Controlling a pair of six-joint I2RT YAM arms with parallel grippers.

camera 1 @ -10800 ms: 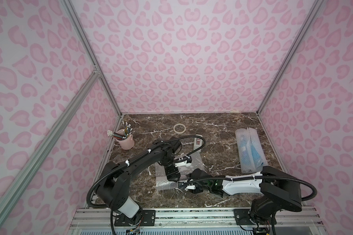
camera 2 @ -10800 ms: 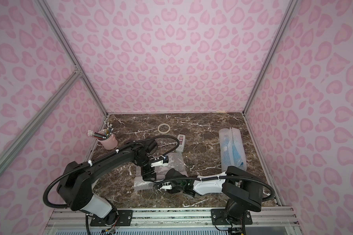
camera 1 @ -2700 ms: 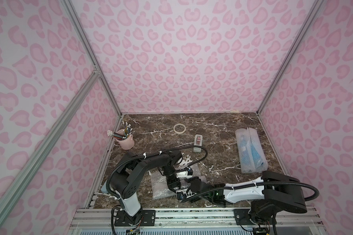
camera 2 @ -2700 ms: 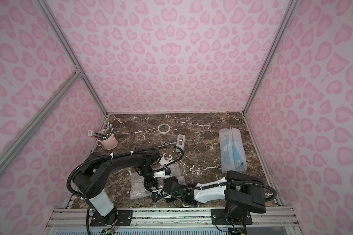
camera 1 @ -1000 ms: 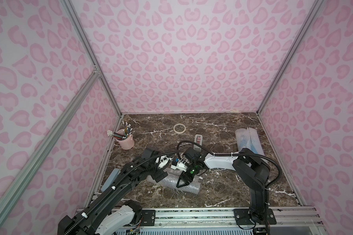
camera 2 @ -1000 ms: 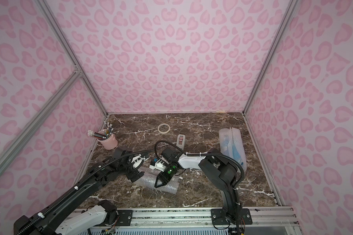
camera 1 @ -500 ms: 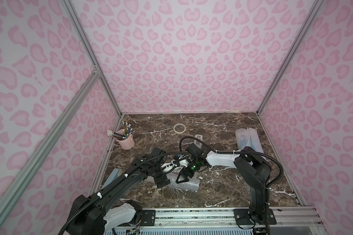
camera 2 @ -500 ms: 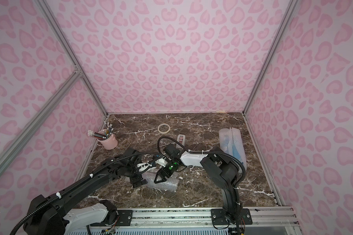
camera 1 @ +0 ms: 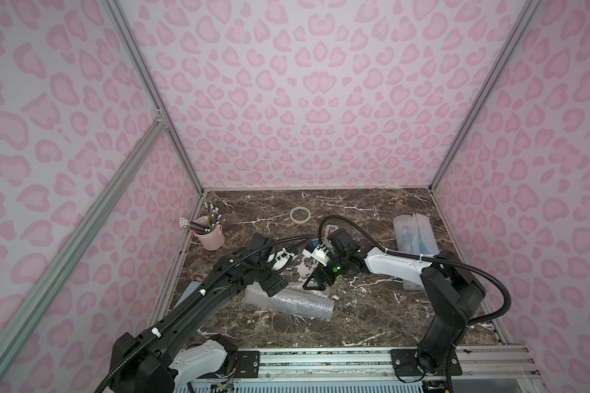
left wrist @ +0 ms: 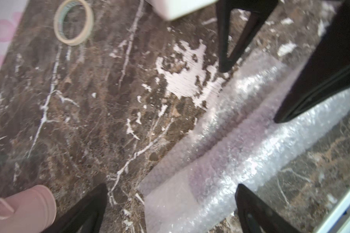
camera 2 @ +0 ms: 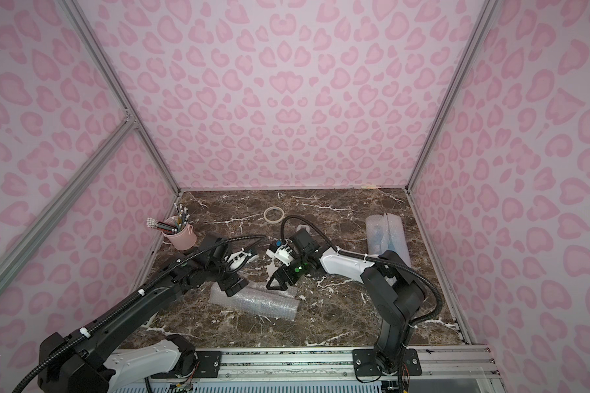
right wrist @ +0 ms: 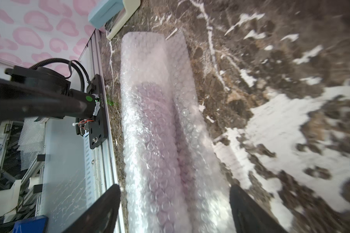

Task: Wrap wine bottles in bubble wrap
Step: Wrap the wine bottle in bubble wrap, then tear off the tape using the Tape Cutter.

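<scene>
A roll of bubble wrap [camera 1: 288,301] [camera 2: 252,301] lies flat on the marble table near the front middle. A dark purple wine bottle [right wrist: 156,121] shows faintly through it. My left gripper [camera 1: 273,287] [left wrist: 170,201] hovers open over the roll's left end, jaws wide on either side of it. My right gripper [camera 1: 315,282] [right wrist: 174,201] is open too, straddling the roll [right wrist: 160,151] farther right without gripping it. Two more bubble-wrapped bottles [camera 1: 414,234] [camera 2: 385,238], blue inside, lie side by side at the back right.
A pale tape roll [camera 1: 299,214] [left wrist: 73,22] lies at the back middle. A pink cup of pencils [camera 1: 210,233] [camera 2: 181,236] stands by the left wall. A pale blue object [right wrist: 113,12] sits at the left wall. The metal front rail [camera 1: 321,357] borders the table.
My right gripper has opened wider and drawn back a little from the roll. The left gripper stays open near the roll's left end. The roll rests on the table.
</scene>
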